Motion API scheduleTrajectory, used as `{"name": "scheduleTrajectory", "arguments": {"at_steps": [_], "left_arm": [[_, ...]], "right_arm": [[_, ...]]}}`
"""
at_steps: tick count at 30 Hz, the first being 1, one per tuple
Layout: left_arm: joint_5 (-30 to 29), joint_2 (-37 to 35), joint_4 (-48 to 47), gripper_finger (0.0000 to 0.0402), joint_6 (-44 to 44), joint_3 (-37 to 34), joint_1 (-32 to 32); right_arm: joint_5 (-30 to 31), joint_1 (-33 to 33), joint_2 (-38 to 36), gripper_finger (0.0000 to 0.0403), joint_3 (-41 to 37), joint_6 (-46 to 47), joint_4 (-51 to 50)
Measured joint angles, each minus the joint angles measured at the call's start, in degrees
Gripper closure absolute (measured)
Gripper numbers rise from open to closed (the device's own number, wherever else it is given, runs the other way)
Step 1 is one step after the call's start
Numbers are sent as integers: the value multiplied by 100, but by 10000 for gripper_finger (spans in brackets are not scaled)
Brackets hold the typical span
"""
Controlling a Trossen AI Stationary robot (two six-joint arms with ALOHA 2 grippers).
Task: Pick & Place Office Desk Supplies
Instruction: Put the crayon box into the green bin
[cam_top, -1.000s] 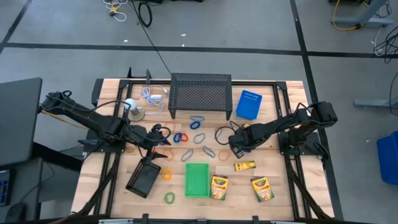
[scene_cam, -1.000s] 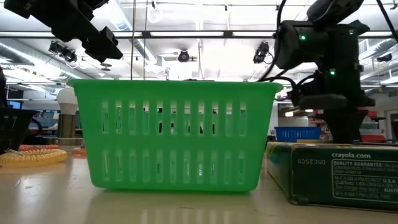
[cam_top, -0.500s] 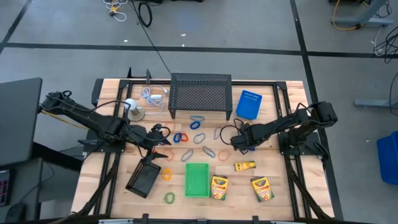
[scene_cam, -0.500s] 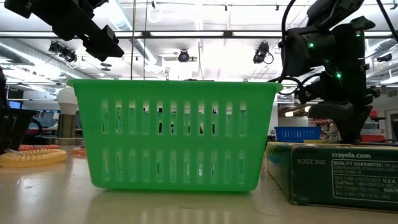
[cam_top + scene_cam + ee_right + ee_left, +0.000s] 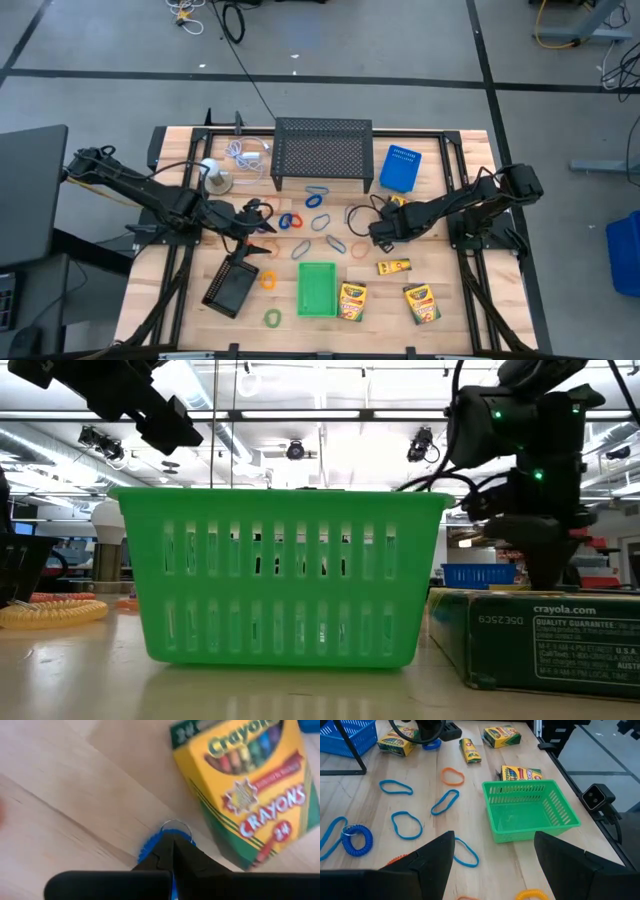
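At your front edge lies a green loop (image 5: pixel 272 318), and to its right two crayon boxes (image 5: pixel 352 301) lie flat on the table (image 5: pixel 455 330). The left one is just beside the green basket (image 5: pixel 535 827), which stands upright. Left of the basket you have a black box (image 5: pixel 231 288), with a yellow coil (image 5: pixel 267 279) between the two. A small crayon box (image 5: pixel 394 266) lies on its own a little farther back, right of the basket.

Past that comes the middle band, where both of your arms are. Your left gripper (image 5: pixel 494 840) hangs over the table left of centre, fingers spread wide apart and nothing between them. Ahead of it several blue loops (image 5: pixel 445 801) and an orange loop (image 5: pixel 452 776) are scattered flat on the wood. A ringed coil (image 5: pixel 356 840) in blue lies among them.

Your right gripper (image 5: pixel 172 842) is down at the table right of centre. Its fingers are pressed together on a blue coil (image 5: pixel 147 847), which bulges out to one side of the tips, and a blue strip shows between them. That coil's metal ring sits just past the tips. A fourth box (image 5: pixel 250 790) of crayons lies just beside the coil, its printed face up. You cannot tell whether the coil is off the wood.

At the far edge stand the black mesh rack (image 5: pixel 322 152) in the middle and a blue bin (image 5: pixel 400 168) to its right. To the rack's left are the white cable (image 5: pixel 247 152) and white ball (image 5: pixel 209 168).
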Motion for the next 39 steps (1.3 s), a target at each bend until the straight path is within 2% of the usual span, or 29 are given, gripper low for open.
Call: {"name": "scheduleTrajectory", "arguments": {"at_steps": [10, 15, 25, 39], "left_arm": [[11, 0, 22, 118, 0, 0, 0], [11, 0, 21, 118, -22, 0, 0], [13, 0, 65, 118, -76, 0, 0], [13, 0, 114, 118, -85, 0, -2]], "right_arm": [[489, -331, 0, 402, 2, -613, 686], [493, -551, 0, 402, 4, -830, 710], [298, -372, 0, 403, 4, -560, -166], [708, -218, 0, 403, -383, 256, -990]]}}
